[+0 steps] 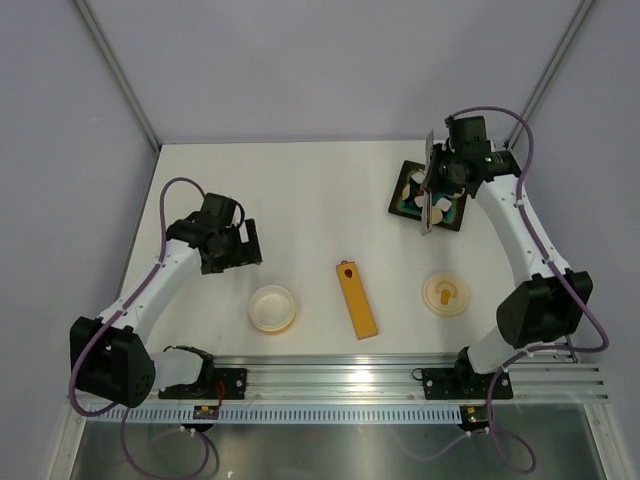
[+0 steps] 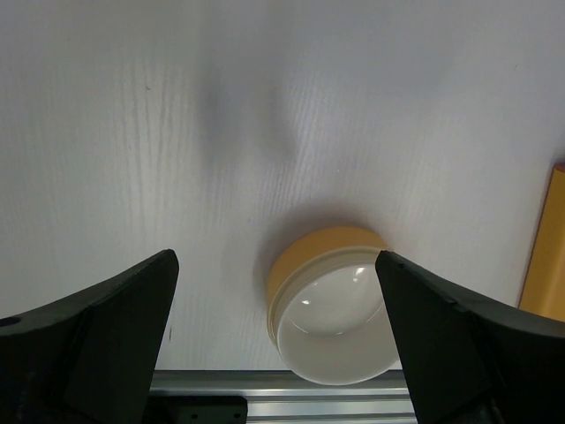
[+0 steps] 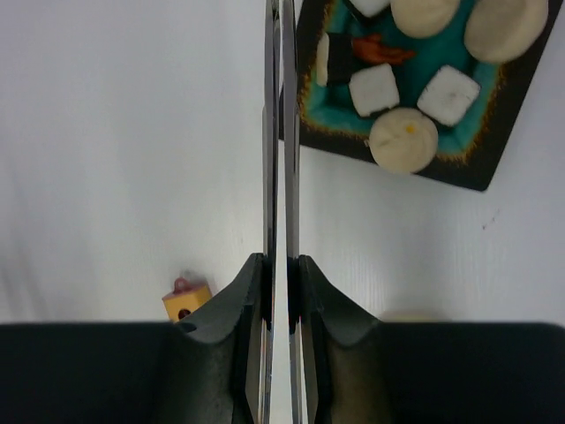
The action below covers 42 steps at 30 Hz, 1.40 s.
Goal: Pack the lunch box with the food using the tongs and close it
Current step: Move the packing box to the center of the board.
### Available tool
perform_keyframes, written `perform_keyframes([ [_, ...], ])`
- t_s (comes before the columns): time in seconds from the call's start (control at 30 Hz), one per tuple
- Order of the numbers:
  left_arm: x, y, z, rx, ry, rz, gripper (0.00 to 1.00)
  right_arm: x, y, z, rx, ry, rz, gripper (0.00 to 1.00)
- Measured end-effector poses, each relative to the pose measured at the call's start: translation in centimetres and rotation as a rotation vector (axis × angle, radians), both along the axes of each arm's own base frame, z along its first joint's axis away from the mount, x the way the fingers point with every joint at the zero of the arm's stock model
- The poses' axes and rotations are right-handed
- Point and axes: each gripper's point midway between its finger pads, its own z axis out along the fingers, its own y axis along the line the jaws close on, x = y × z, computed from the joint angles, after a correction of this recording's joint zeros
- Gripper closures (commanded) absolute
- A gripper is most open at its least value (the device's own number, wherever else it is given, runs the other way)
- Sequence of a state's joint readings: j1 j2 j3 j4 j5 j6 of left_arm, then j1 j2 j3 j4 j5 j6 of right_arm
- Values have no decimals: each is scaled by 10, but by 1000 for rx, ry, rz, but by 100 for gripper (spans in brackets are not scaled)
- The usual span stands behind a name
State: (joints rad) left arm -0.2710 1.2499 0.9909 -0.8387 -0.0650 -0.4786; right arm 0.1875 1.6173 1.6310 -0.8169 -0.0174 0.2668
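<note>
1. Tongs (image 3: 282, 132): clamped between the fingers of the right gripper (image 3: 281, 291), arms pressed together, beside the black tray (image 3: 477, 172).
2. Food (image 3: 403, 140): inside the tray.
3. Lunch box (image 1: 272, 307): uncovered, near the wide-open, empty left gripper (image 1: 235, 245); lid (image 1: 445, 295) well apart, beyond the orange bar (image 1: 356, 300).

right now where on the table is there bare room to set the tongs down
Widest bare stretch: the far middle of the table, between the left gripper and the black tray. Narrower gaps: lunch box to orange bar, bar to lid. Crowded: far right, where the right gripper holds the tongs over the tray's edge.
</note>
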Motion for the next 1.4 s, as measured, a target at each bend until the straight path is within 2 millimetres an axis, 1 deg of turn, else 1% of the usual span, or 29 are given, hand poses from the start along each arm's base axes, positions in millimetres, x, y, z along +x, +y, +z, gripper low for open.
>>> perform_keyframes([
  [0.1, -10, -8, -2, 7, 25, -39, 1, -30, -8, 0, 11, 42, -27, 77],
  [0.2, -21, -10, -5, 11, 44, -59, 1, -57, -8, -9, 17, 94, -36, 77],
  [0.3, -35, -6, -10, 15, 71, -51, 1, -75, -11, -16, 21, 128, -50, 77],
  [0.4, -54, -2, -15, 15, 106, -37, 1, -85, -14, -14, 20, 129, -68, 77],
  [0.47, -63, -1, -17, 7, 125, -28, 1, -87, -16, -9, 22, 114, -76, 77],
  [0.53, -69, -5, -15, -20, 131, -27, 1, -88, -17, -5, 24, 102, -81, 77],
  [0.63, -78, -12, -15, -72, 136, -23, 1, -88, -17, -4, 26, 99, -84, 77],
  [0.77, -91, -20, -28, -131, 185, -7, 1, -88, -15, -4, 36, 96, -79, 77],
  [0.93, -101, -36, -48, -224, 249, 19, 1, -86, -11, -1, 52, 87, -67, 77],
  [1.1, -102, -51, -50, -296, 263, 15, 1, -88, -9, 3, 64, 75, -58, 76],
  [1.27, -98, -65, -47, -367, 257, 5, 1, -90, -6, 10, 85, 54, -46, 77],
  [1.4, -91, -76, -49, -409, 266, -1, 1, -91, -4, 10, 94, 57, -39, 76],
])
